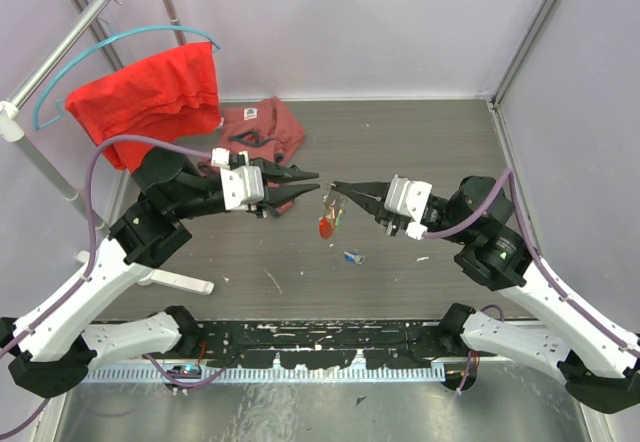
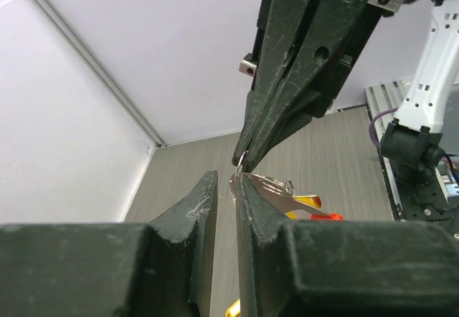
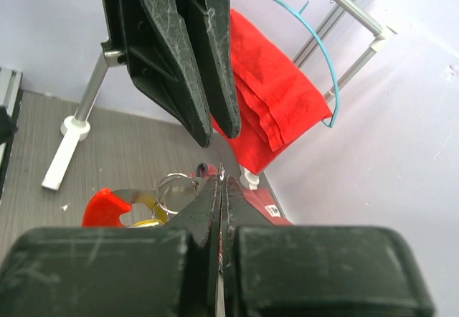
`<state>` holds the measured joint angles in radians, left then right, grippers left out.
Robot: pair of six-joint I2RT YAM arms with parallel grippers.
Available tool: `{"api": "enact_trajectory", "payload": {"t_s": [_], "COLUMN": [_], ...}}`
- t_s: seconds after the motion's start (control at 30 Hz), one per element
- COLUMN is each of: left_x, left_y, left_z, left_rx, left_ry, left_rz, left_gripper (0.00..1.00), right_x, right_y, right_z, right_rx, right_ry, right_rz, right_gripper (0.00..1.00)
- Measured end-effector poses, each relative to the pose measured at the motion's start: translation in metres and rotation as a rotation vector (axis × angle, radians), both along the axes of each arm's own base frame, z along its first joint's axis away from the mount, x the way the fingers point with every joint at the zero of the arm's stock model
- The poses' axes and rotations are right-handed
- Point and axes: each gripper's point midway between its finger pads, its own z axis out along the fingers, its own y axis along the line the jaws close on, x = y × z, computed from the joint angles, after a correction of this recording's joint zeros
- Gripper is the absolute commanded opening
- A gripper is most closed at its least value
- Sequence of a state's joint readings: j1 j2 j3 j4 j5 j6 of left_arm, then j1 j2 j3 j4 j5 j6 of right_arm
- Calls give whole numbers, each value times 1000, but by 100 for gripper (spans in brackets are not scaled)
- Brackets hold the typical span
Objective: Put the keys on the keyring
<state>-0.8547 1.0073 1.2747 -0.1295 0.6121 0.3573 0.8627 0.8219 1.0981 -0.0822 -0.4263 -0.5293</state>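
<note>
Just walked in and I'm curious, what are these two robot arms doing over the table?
The right gripper is shut on the keyring, holding it above the table with its red tag dangling. The left gripper, jaws slightly apart, sits tip to tip with it at the ring. A blue key lies loose on the table.

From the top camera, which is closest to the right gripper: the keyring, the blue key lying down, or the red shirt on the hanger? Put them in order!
Starting from the right gripper:
1. Keyring, dangling right at its tips.
2. Blue key, lying loose a little lower in the view.
3. Red shirt, hanging far off at the back left.
</note>
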Motion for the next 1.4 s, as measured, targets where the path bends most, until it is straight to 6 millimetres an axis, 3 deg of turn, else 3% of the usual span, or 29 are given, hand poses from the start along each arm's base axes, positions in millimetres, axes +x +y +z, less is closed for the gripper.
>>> {"api": "enact_trajectory", "payload": {"t_s": [0.43,0.73,1.4], "left_x": [5,2,-22], "left_y": [-2,-4,-6], "left_z": [12,9,19], "left_rx": [-70,-77,-101], "left_ry": [31,45,14], "left_rz": [19,0,-134], "left_gripper": [26,26,22], "right_x": [-1,-19,-32], "right_y": [5,0,6], "right_z": [13,33,25], "right_rx": [192,255,208], "right_ry": [39,-18,-22], "right_rz": [36,100,181], "right_gripper": [1,1,1]}}
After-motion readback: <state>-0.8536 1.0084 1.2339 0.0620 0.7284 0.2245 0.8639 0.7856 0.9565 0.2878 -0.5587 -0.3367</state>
